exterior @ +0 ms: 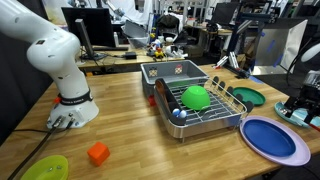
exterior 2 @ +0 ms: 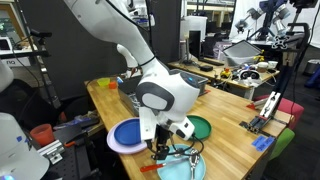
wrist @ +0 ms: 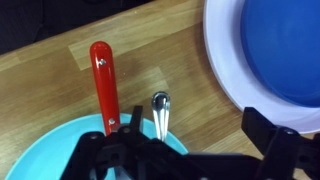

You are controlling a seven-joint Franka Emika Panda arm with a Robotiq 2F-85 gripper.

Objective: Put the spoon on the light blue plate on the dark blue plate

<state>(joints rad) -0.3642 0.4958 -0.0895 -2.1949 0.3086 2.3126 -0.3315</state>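
In the wrist view the spoon (wrist: 160, 108) lies with its head over the wooden table and the rest running back over the rim of the light blue plate (wrist: 55, 150). My gripper (wrist: 198, 125) is open just above them. The spoon sits between the fingers, close to the left one. The dark blue plate (wrist: 275, 45) lies on a larger lavender plate at the upper right, empty as far as it shows. In an exterior view my gripper (exterior 2: 160, 150) hangs low between the dark blue plate (exterior 2: 125, 135) and the light blue plate (exterior 2: 190, 168). The dark blue plate also shows in the other exterior view (exterior: 275, 140).
A red-handled utensil (wrist: 103, 80) lies beside the spoon, one end on the light blue plate. A dark green plate (exterior 2: 199, 127) sits behind the gripper. A dish rack (exterior: 200, 110) holds a green bowl (exterior: 195, 97). An orange block (exterior: 97, 153) and a yellow-green plate (exterior: 45, 167) lie near the robot base.
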